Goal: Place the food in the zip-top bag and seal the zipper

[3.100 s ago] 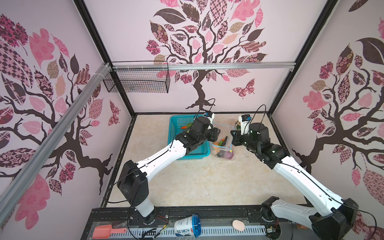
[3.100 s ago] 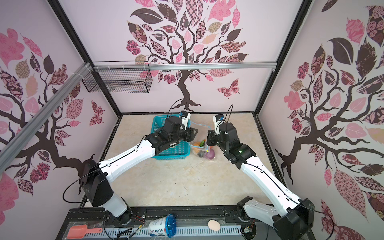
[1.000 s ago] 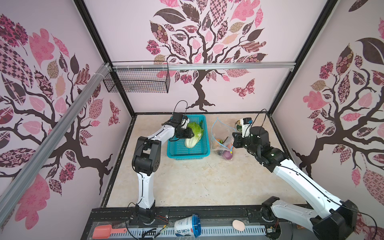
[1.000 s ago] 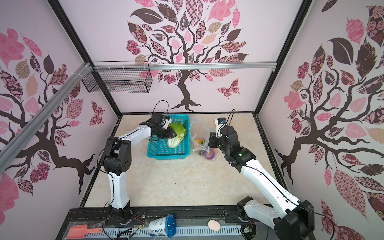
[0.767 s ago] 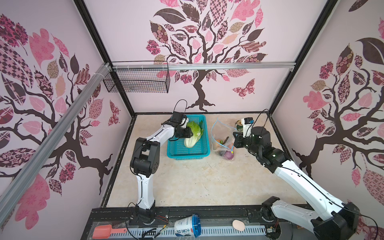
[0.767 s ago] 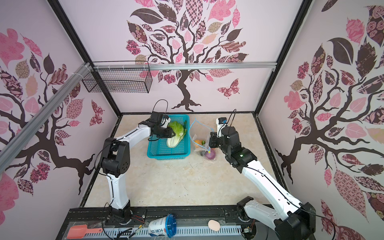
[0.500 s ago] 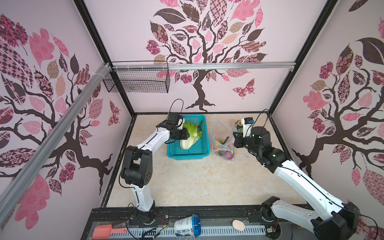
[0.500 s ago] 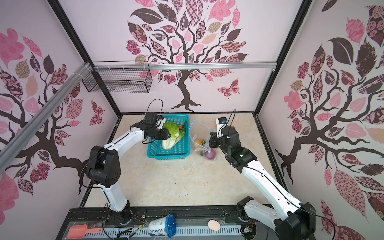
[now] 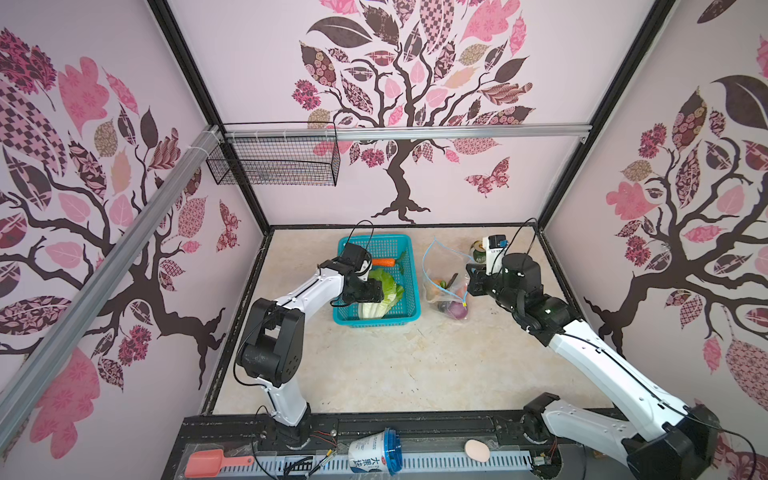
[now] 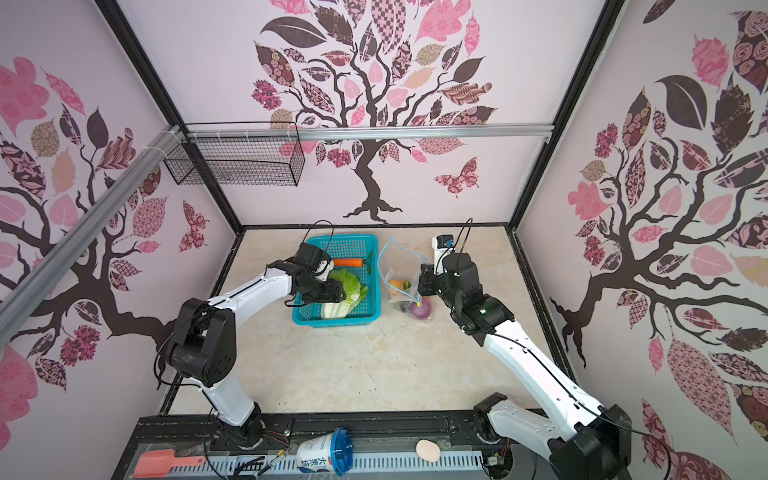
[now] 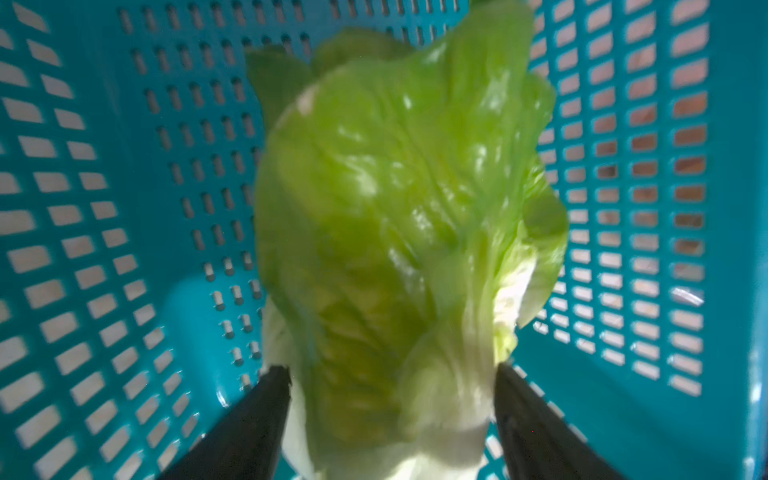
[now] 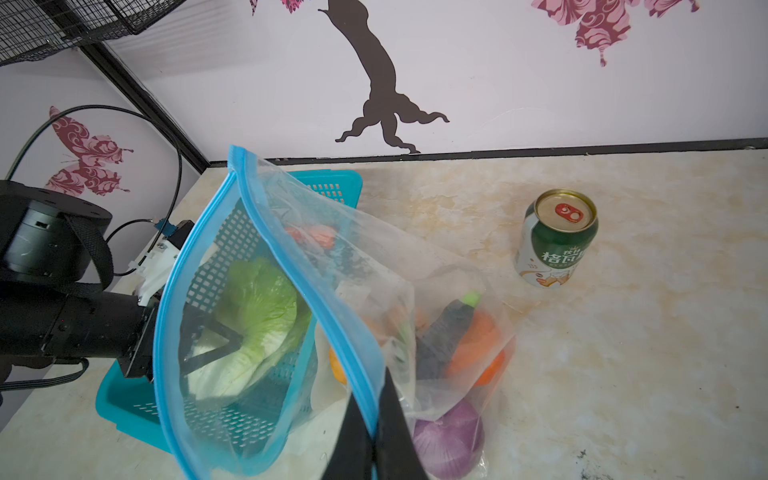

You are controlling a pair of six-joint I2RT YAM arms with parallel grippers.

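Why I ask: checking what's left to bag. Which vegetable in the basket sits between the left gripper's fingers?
The big green-white cabbage, flanked by the left gripper; the slim orange carrot lies apart, farther back in the basket.

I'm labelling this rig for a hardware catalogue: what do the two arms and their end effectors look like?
Both the left arm and right arm have white links between bulky black cylindrical joints. A thin black cable loops above each wrist. A small white camera module sits on the right wrist. The left end effector and right end effector each have two slim, tapering black fingers.
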